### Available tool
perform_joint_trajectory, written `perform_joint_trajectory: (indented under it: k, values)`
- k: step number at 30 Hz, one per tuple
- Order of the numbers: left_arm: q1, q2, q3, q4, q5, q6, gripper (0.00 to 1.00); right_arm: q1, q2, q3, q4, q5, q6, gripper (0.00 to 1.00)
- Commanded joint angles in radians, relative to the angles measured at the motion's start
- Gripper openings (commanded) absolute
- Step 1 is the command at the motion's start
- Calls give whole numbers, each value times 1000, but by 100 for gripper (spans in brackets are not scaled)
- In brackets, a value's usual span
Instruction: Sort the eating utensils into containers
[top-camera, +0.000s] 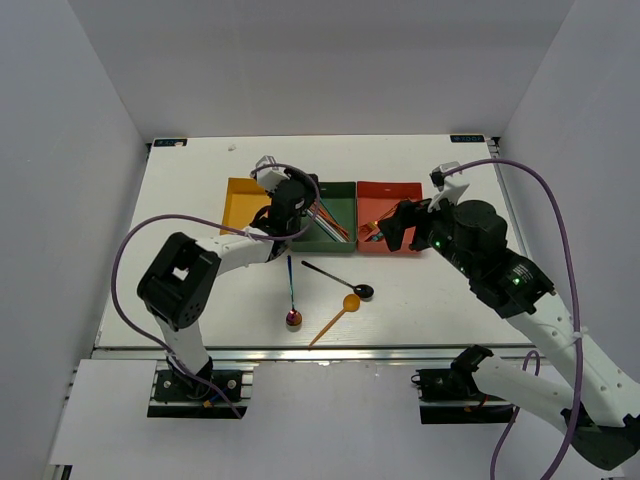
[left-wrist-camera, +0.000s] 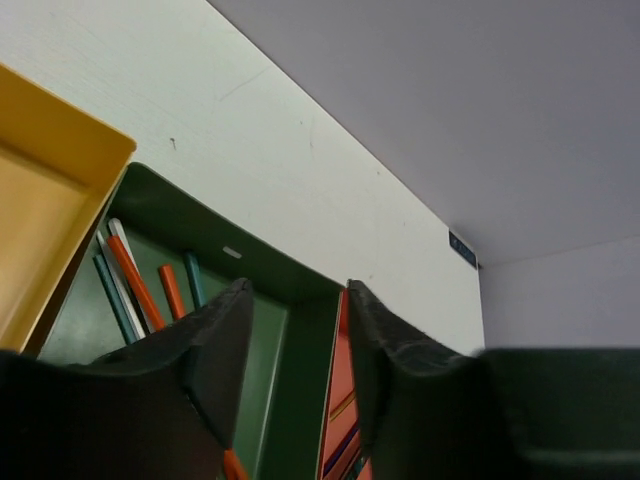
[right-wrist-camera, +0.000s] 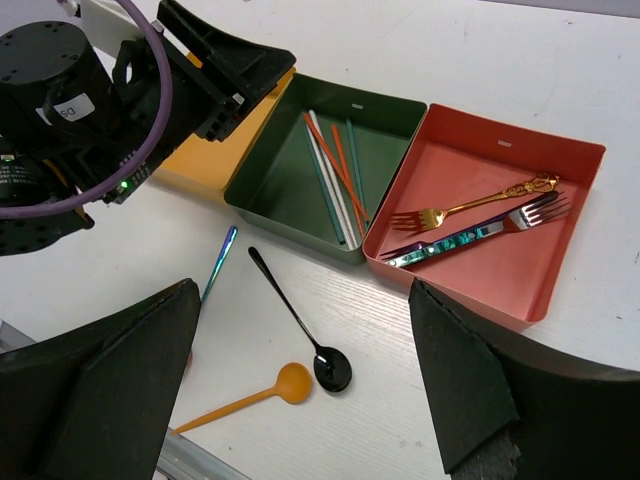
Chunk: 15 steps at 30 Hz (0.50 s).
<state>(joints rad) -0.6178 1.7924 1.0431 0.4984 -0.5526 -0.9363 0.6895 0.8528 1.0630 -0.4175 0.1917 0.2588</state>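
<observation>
Three trays stand in a row: yellow-orange (top-camera: 240, 205), dark green (top-camera: 338, 208) and red (top-camera: 398, 238). The green tray (right-wrist-camera: 290, 170) holds several chopsticks (right-wrist-camera: 335, 175). The red tray (right-wrist-camera: 540, 260) holds a gold fork (right-wrist-camera: 470, 207) and an iridescent fork (right-wrist-camera: 480, 232). On the table lie a black spoon (top-camera: 340, 279), an orange spoon (top-camera: 335, 317) and an iridescent spoon (top-camera: 291, 290). My left gripper (top-camera: 290, 205) is open and empty over the far left corner of the green tray. My right gripper (top-camera: 392, 232) is open and empty above the red tray.
The table's front edge (top-camera: 300, 350) runs just below the loose spoons. White walls close in the table on three sides. The left arm (right-wrist-camera: 90, 110) fills the upper left of the right wrist view.
</observation>
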Motion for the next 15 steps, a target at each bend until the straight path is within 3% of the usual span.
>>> perform_joint_trajectory:
  k: [1,6,7,9,11,15]
  values:
    - [-23,-48,47,-18,45,1,58,4,14,6,19,3,-3,89]
    - [-45,-138,67,-87,71,28,86,4,60,6,3,34,43,89]
    - [-45,-157,77,-163,75,53,93,4,68,6,0,31,57,89]
    - [-45,-217,153,-309,47,120,96,4,110,11,-38,26,91,89]
    - [-45,-246,224,-588,-19,198,98,5,159,0,-58,29,160,89]
    - [-45,-306,334,-981,-128,400,98,54,189,-67,-69,183,295,89]
